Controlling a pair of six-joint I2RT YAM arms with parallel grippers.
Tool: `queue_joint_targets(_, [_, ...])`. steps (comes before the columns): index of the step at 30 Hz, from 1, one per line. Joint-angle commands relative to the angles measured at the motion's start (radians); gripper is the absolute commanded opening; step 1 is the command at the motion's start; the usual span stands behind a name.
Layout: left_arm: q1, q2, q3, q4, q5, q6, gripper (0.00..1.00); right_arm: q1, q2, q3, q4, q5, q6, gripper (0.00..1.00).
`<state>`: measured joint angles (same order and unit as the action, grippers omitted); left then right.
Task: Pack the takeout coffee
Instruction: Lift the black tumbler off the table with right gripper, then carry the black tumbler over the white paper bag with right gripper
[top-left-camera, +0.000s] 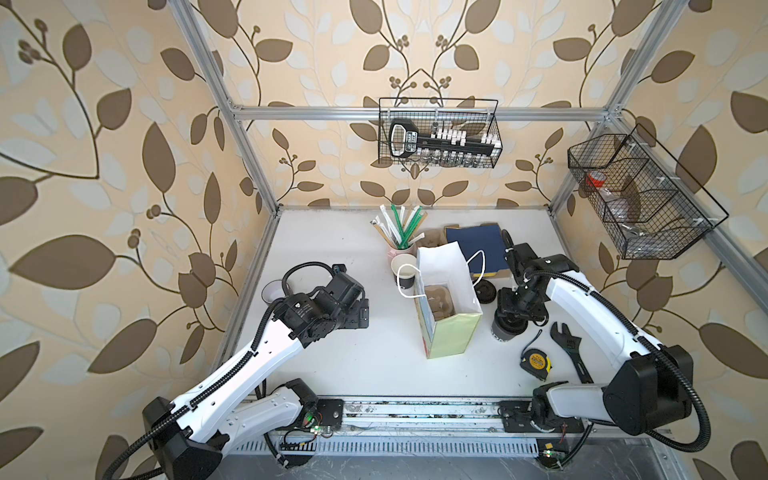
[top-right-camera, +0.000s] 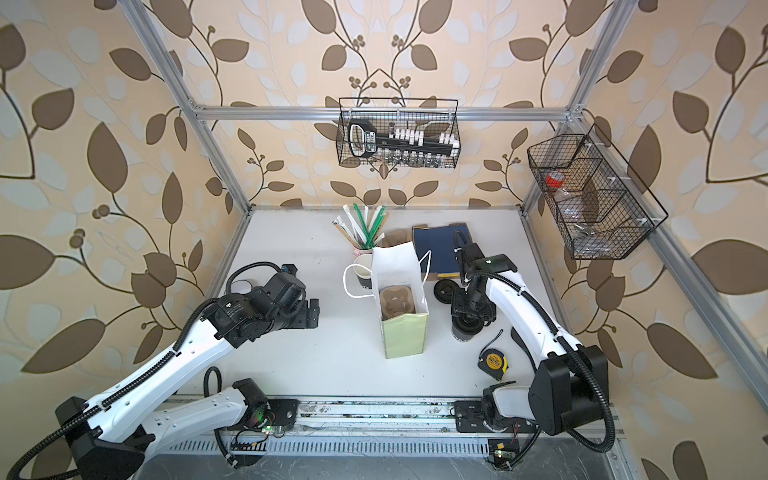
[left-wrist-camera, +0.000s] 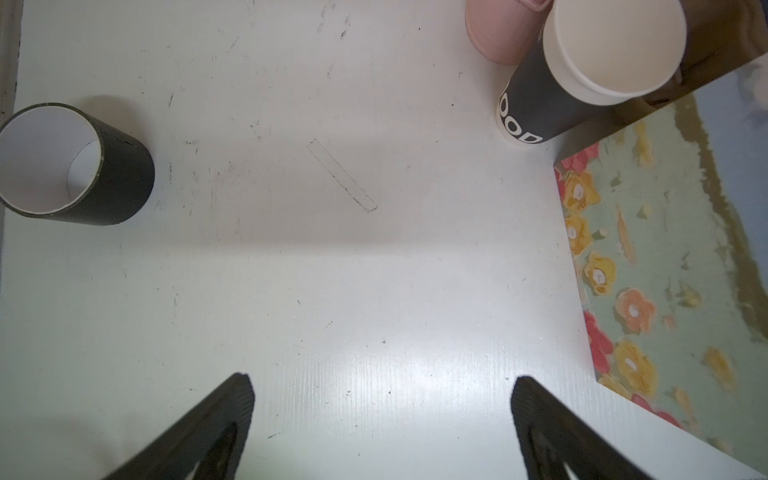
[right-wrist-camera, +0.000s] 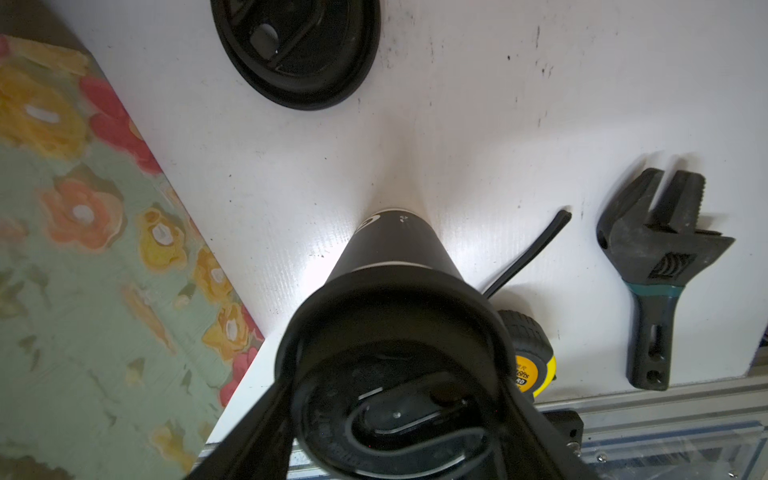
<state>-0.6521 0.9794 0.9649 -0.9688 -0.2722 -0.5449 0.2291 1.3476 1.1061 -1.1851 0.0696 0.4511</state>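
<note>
In both top views the lidded takeout coffee (top-left-camera: 505, 330) stands toward the right edge of the table (top-left-camera: 353, 365), near the bag (top-left-camera: 451, 332), with the right pincer (top-left-camera: 515, 318) over it. Left wrist: left pincer (left-wrist-camera: 382, 386) spread wide, empty. Right wrist: fingers (right-wrist-camera: 249, 436) flank the cup; we cannot tell if they're clamped.

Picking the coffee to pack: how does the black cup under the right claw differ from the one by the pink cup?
The lidded cup under the right claw wears a black lid; the open cup shows its white inside. The lidded cup stands right of the paper bag; the open cup, left of it. Both are upright black paper cups with white lettering.
</note>
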Motion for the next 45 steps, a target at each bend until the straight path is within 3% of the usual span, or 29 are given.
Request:
queue_joint_targets(1, [0.015, -0.001, 0.014, -0.008, -0.011, 0.017, 0.99, 0.004, -0.01, -0.01, -0.026, -0.014, -0.011, 0.55])
queue_joint_targets(8, [0.015, 0.0, 0.014, -0.009, -0.013, 0.017, 0.99, 0.015, -0.026, 0.011, -0.055, 0.014, -0.003, 0.41])
queue_joint_targets(13, [0.014, 0.004, 0.015, -0.008, -0.011, 0.019, 0.99, 0.016, -0.039, 0.013, -0.063, -0.004, -0.012, 0.2])
queue_joint_targets(16, [0.014, 0.001, 0.015, -0.009, -0.012, 0.02, 0.99, 0.02, -0.035, 0.03, -0.089, -0.017, -0.012, 0.0])
queue_joint_targets(24, [0.016, -0.002, 0.014, -0.008, -0.012, 0.02, 0.99, 0.037, -0.073, 0.146, -0.18, 0.008, -0.011, 0.0])
queue_joint_targets(37, [0.017, -0.001, 0.014, -0.007, -0.007, 0.019, 0.99, 0.063, -0.149, 0.598, -0.385, 0.045, 0.013, 0.0])
queue_joint_targets(45, [0.018, 0.002, 0.014, -0.006, -0.008, 0.022, 0.99, 0.066, -0.168, 0.827, -0.387, -0.111, 0.014, 0.0])
